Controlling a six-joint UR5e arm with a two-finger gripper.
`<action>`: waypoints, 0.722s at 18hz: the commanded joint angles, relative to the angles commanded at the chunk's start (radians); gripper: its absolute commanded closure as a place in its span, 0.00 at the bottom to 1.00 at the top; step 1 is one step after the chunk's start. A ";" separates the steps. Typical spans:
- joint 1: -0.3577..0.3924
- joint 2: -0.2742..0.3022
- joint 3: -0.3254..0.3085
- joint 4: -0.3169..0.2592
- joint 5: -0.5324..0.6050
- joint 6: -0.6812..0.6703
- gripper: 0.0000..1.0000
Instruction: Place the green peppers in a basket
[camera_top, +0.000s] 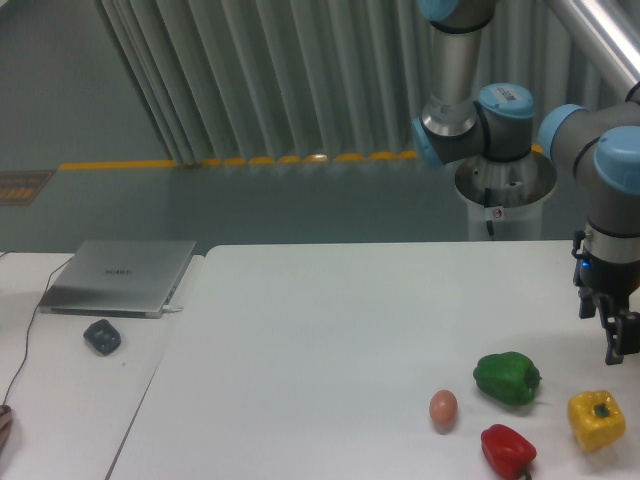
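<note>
The green pepper (507, 378) lies on the white table (330, 340) at the front right, glossy and lumpy. My gripper (620, 345) hangs above the table at the right edge of the view, up and to the right of the pepper and apart from it. Its fingers point down and are spread wide apart. Nothing is visibly held. No basket is in view.
A yellow pepper (596, 420) sits right of the green one, a red pepper (508, 450) in front of it, and an egg (443, 407) to its left. A closed laptop (120, 277) and a small dark object (102, 336) lie at far left.
</note>
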 joint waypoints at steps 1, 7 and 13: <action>-0.002 0.000 0.000 0.005 -0.002 -0.031 0.00; -0.003 -0.005 -0.011 0.011 -0.087 -0.154 0.00; -0.011 -0.005 -0.040 0.138 -0.127 -0.313 0.00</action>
